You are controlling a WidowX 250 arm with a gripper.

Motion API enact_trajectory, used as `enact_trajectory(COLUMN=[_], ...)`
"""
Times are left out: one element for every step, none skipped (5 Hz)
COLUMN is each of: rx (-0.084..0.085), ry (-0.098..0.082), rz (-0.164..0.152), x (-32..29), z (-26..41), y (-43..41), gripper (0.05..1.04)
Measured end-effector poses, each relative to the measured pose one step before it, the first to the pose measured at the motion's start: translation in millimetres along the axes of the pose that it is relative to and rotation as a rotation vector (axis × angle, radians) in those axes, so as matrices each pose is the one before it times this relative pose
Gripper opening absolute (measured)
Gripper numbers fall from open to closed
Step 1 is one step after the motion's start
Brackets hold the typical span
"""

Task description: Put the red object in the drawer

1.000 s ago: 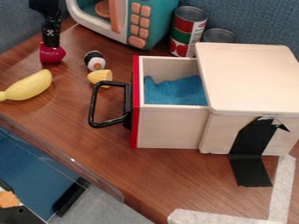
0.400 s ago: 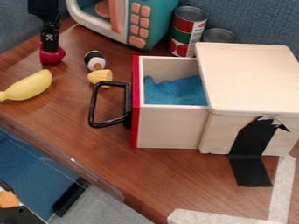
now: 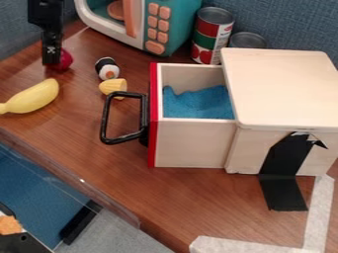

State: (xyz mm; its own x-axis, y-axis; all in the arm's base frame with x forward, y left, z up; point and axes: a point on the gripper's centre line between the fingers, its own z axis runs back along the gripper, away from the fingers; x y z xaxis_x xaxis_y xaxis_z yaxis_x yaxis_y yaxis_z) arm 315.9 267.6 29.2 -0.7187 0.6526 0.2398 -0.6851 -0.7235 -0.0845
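My black gripper (image 3: 51, 60) hangs down at the upper left, low over the counter, and covers the left part of the red object (image 3: 64, 60). That object rests on the wood, its right side showing beside the gripper. How the fingers stand, I cannot make out. Pulled out to the left from its pale wooden box, the drawer (image 3: 191, 143) has a red front and a black loop handle (image 3: 105, 118). A blue cloth (image 3: 198, 103) lies inside it.
A yellow banana (image 3: 33, 97) lies at the left. Between gripper and drawer are a sushi piece (image 3: 106, 68) and a small yellow piece (image 3: 113, 87). Behind stand a toy microwave (image 3: 158, 29) and cans (image 3: 212, 35). The counter's front edge (image 3: 72, 183) runs diagonally at lower left.
My gripper has shifted slightly left and come down toward the viewer, from above the red object to in front of its left part. The drawer has stayed where it was.
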Motion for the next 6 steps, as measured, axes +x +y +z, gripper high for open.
enact_trajectory(rx=[0.0445, 0.0268, -0.017, -0.0048, -0.0451, -0.0777], ry=[-0.0153, 0.0143, 0.0154, 0.0398, 0.1087, 0.0968], rz=[0.0385, -0.0254, -0.0594, -0.0407, -0.095, -0.1685], x=[5.34, -2.39, -2.54, -4.73, -10.07, -26.82], z=[-7.17, -1.41, -0.71, 6.05, 37.09, 43.38], y=[-0.87, 2.51, 1.03, 4.49, 7.84, 13.62], gripper=[1.0, 0.945, 0.829, 0.829, 0.829, 0.829])
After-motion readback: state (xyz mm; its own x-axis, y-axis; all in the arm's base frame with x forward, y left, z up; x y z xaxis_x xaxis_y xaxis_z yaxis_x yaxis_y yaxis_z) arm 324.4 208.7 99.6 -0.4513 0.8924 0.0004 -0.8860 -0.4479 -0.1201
